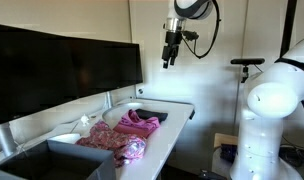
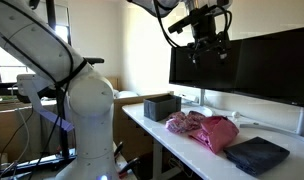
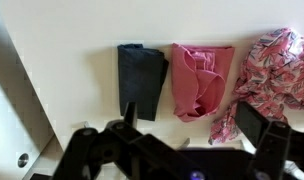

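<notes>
- Table: a white surface along the wall, seen in both exterior views. It carries the box and the three cloths.
- Monitor: a dark screen standing at the back edge of the table.
- Robot arm: a white body standing beside the table, with its upper links reaching over the surface.
- Box: a dark, open-topped container at one end of the table, just beside the patterned cloth.
- Patterned cloth: red and pink print, crumpled, close to the pink cloth on one side.
- Pink cloth: roughly folded, lying in the middle of the row of three. In the wrist view it sits directly below the gap between the fingers.
- Dark cloth: navy, folded flat, just beside the pink cloth on the side away from the patterned cloth.
- Fingers: spread wide and holding nothing. They hang high above the table, well apart from all three cloths and pointing down at them.
</notes>
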### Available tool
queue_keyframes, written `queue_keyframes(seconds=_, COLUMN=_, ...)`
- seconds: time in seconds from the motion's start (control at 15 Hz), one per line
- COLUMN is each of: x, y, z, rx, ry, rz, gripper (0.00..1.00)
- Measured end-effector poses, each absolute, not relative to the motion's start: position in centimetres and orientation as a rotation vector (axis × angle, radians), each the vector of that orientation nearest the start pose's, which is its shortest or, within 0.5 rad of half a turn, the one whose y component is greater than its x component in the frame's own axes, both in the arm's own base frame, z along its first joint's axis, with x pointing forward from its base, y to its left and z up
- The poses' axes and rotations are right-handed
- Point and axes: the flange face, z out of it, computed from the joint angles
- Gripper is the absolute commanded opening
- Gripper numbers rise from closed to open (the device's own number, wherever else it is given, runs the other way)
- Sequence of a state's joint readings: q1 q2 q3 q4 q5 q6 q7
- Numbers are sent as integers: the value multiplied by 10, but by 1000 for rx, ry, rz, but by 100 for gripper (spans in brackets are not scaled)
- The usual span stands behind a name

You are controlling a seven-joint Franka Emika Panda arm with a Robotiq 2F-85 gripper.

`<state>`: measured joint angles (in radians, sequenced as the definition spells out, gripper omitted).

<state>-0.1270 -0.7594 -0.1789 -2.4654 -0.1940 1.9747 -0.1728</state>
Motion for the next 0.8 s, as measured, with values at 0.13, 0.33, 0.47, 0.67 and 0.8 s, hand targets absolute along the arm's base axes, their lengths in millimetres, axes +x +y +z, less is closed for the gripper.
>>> queue_keyframes(seconds=0.13, x=331, y=-141, z=565, rx=-3231, ry=27, rz=-397, gripper=100)
queue_keyframes(seconds=0.33, x=342, y=-165, z=562, rx=-3222, ry=-78, rz=-379, gripper=100)
queue_keyframes(seconds=0.47, x=355, y=-177, z=559, rx=-3219, ry=-176, rz=-367, gripper=100)
queue_keyframes(seconds=0.67, x=380, y=-184, z=552, rx=-3212, ry=-356, rz=-347, gripper=100)
queue_keyframes(seconds=0.8, x=396, y=-183, z=544, rx=-3202, ry=-452, rz=-318, gripper=100)
